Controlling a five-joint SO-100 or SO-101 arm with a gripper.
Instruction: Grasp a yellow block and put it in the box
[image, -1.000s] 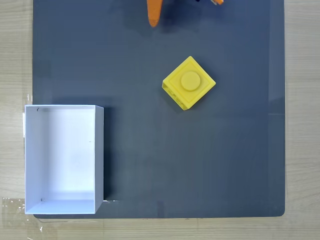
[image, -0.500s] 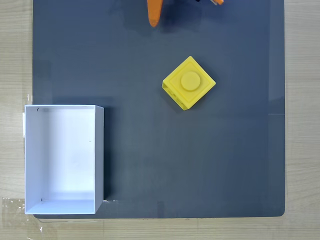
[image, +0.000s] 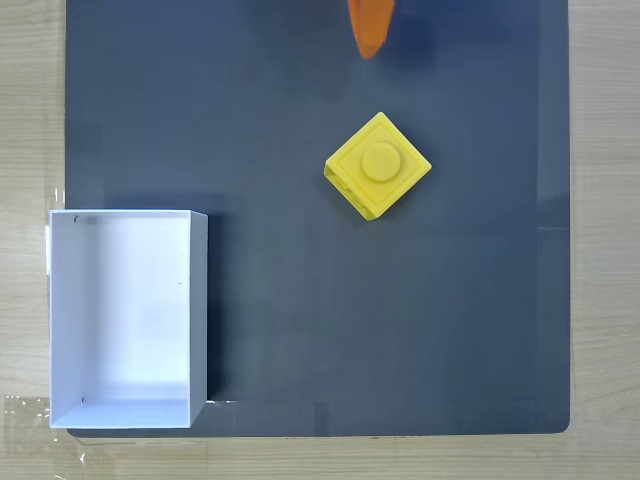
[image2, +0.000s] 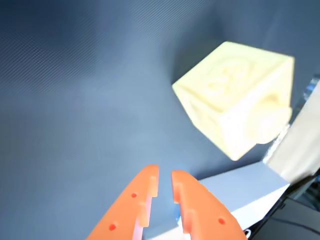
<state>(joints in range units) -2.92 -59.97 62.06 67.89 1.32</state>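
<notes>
The hand (image2: 165, 182) is seen nearly closed, nothing held. The yellow block (image: 378, 166) is found below it in the fixed view, corner-on, apart; the box (image: 198, 300) is well off lower-left.

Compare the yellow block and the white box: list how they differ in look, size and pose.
Colour: the yellow block is bright yellow; the box is white.
Size: the block is clearly smaller than the box.
Form: the block is a solid cube with a round stud on top; the box is open-topped and empty.
Pose: the block sits turned diagonally; the box lies square to the mat.
Both rest on the mat.
</notes>
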